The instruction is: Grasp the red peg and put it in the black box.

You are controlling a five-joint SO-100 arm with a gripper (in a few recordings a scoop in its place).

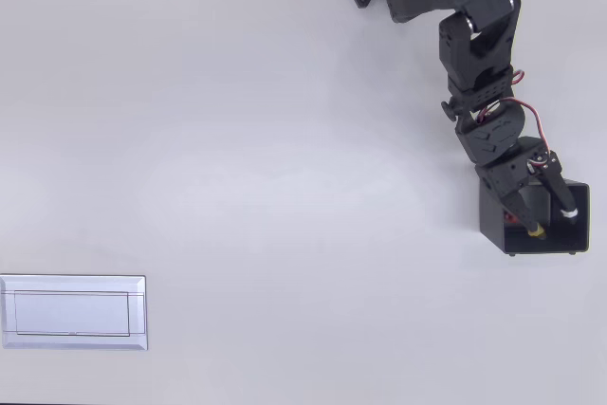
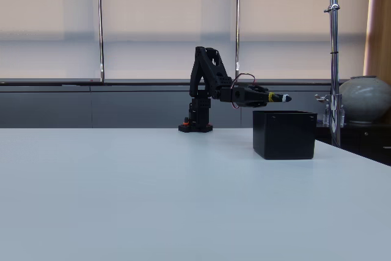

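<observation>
Red peg (image 1: 509,218): tiny dark red spot in overhead view, inside black box (image 1: 580,204), near box's left wall, just left of nearer fingertip. Not touching either finger as far as can be judged; most likely lying on box floor, though height not readable from above. In fixed view, hidden by box wall.

Orientation: reads as a round dot; no long axis or pointing direction discernible at this size. Cannot tell.

Black box (image 2: 284,134): upright on table (image 2: 153,194), open top, at right side in both views. Walls thin, interior dark.

Jaws (image 1: 553,221): spread in a moderate V over box opening in overhead view, nothing between tips; yellowish tip at one finger, pale tip at other. Fixed view: jaws (image 2: 282,98) held roughly level, just above box rim, clear of it.

Judgement: placement looks done or nearly so; retreat remaining.

Risks from here:
- Dropping wrist during retreat could catch a finger on thin rim, shifting or tipping box.
- If peg is in fact resting against a finger, could be dragged out on lift; cause would be contact unseen from above.

White tray (image 1: 74,312): far lower left, well apart, not involved.
</observation>
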